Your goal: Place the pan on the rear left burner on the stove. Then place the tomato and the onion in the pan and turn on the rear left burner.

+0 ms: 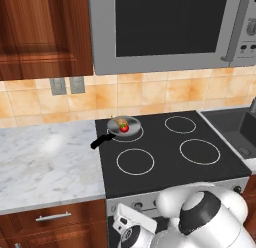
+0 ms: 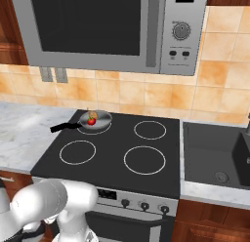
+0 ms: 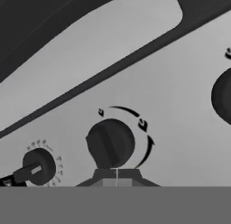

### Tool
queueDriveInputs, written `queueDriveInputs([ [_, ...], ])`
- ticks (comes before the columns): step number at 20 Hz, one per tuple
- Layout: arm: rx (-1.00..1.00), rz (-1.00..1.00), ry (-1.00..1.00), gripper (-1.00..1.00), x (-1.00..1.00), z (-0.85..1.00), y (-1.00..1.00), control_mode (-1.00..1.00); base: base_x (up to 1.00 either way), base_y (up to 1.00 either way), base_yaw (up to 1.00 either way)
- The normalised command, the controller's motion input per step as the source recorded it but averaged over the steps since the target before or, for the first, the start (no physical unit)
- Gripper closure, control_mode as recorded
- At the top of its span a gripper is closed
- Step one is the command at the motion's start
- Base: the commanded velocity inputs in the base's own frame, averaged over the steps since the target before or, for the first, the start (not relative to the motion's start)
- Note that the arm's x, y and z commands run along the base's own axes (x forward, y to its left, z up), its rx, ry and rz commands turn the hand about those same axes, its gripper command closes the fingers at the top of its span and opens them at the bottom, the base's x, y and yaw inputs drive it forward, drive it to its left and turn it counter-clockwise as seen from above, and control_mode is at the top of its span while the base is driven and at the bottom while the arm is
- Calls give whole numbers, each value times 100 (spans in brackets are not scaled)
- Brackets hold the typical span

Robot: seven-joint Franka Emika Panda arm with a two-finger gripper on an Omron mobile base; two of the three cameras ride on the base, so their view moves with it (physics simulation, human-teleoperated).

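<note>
- Pan [image 1: 124,127] sits on the rear left burner [image 1: 134,137] of the stove [image 1: 170,164], at approx 10 o'clock of the cooktop in the left base view. Placement step looks done.
- Tomato [image 1: 124,127] is in the pan, red w/ green cap. Onion [image 1: 120,122] lies just beside it, toward 11 o'clock; the two look to be touching. In the right base view the tan bulb is at approx 1 o'clock of the tomato [image 2: 91,121]. Both veg steps look done.
- Left to do, by my read: turn on the burner. No glow on the ring, so prob. still off.
- Pan's long axis runs along its black handle [image 1: 101,140], which points to approx 8 o'clock in the left base view, out over the stove's left edge toward the marble surface [image 1: 47,162]. In the right base view it points approx 9 o'clock.
- Hand [image 3: 117,179] is fully closed, tips together, holding nothing; it sits right below a black knob [image 3: 110,143] on the steel front panel [image 3: 180,69]. Can't tell if the tips touch it.
- Knob's grip bar runs approx 11 to 5 o'clock in the hand view.
</note>
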Motion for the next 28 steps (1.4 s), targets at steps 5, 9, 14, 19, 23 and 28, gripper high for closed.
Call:
queueDriveInputs([
  [5, -1, 1, 0, 100, 0, -51, 2, -100, 0, 0, 0],
  [9, -1, 1, 2, 100, -3, -55, 4, -100, 0, 0, 0],
  [14, 0, 2, 7, 100, -2, -67, 0, -100, 0, 0, 0],
  [19, 0, 2, 13, 100, 0, -84, 0, -100, 0, 0, 0],
  [23, 0, 2, 16, 100, 0, -90, 0, -100, 0, 0, 0],
  [28, 0, 2, 9, 100, 2, -60, -1, -100, 0, 0, 0],
])
